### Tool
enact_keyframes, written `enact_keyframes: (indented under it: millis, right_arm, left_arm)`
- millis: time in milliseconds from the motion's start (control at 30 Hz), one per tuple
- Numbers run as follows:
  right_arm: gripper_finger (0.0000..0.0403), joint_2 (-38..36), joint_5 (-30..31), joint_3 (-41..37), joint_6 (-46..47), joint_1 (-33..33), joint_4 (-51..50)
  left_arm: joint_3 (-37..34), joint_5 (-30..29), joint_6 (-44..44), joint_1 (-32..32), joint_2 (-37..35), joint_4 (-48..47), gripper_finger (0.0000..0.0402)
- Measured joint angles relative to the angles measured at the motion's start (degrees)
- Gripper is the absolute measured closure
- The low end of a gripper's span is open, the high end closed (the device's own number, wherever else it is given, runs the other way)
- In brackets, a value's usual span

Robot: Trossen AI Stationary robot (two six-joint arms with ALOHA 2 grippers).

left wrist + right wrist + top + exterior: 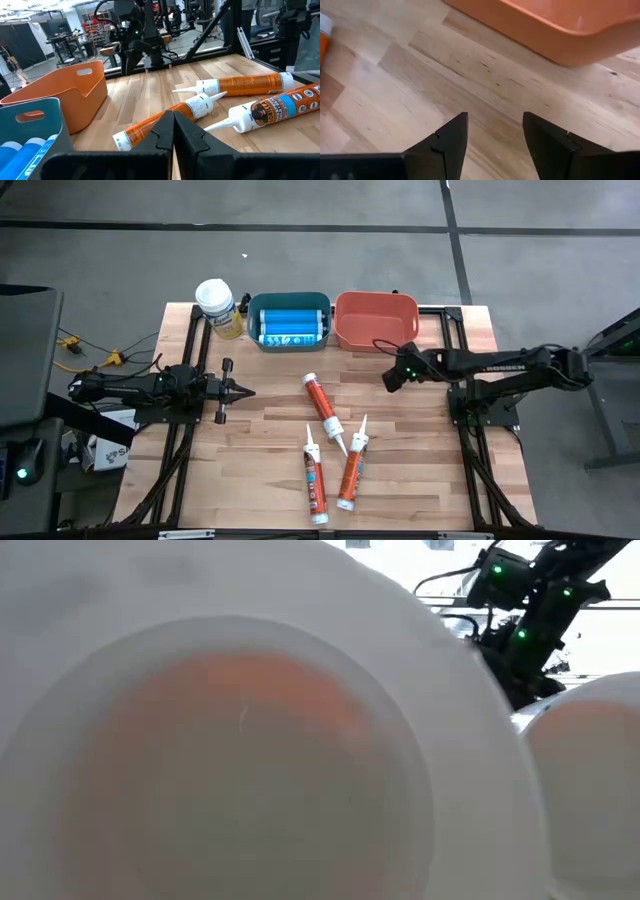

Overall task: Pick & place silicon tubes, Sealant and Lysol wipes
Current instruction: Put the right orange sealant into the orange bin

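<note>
teal bin [289,302] holds blue tubes [288,327]; orange bin [375,320] bare; left pincer [245,391] closed, right pincer [389,381] part open.

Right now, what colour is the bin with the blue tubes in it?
Teal; the teal bin shows best in the high view, beside the orange bin.

A robotics lab: more robot rigs [135,30] and workbenches [65,42] behind

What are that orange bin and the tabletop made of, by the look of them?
The orange bin looks like moulded plastic: smooth matte walls, rounded rim, a cut-out handle slot. The tabletop looks like wood, butcher-block style: pale joined strips with visible grain and a light sheen. Neither can be confirmed by sight alone.
</note>
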Motion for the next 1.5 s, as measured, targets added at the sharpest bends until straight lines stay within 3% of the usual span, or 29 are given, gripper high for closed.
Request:
enact_keyframes:
  millis: [367,600,767,1000,1167,1300,1500]
  right_arm:
    - [0.0217,11.1,-2.4,16.2,-3.9,4.5,-12.2]
    - [0.0217,17.6,-7.3,21.8,-2.1,11.5,-15.6]
    - [0.0217,19.1,-12.0,22.0,8.5,19.4,-15.7]
    - [0.0217,20.1,-13.0,22.1,26.2,31.3,-15.3]
    - [0.0215,25.0,-17.7,22.1,35.1,37.0,-8.8]
    - [0.0191,30.2,-19.7,25.2,37.3,39.3,-4.5]
    - [0.0134,36.1,-17.5,33.0,38.8,40.3,-5.7]
  left_arm:
    - [0.0,0.0,0.0,0.0,0.0,0.0,0.0401]
    - [0.0,0.0,0.0,0.0,0.0,0.0,0.0401]
    - [0.0,0.0,0.0,0.0,0.0,0.0,0.0401]
    - [0.0,0.0,0.0,0.0,0.0,0.0,0.0401]
    - [0.0,0.0,0.0,0.0,0.0,0.0,0.0401]
    - [0.0,0.0,0.0,0.0,0.0,0.0,0.0401]
    - [0.0,0.0,0.0,0.0,0.0,0.0,0.0401]
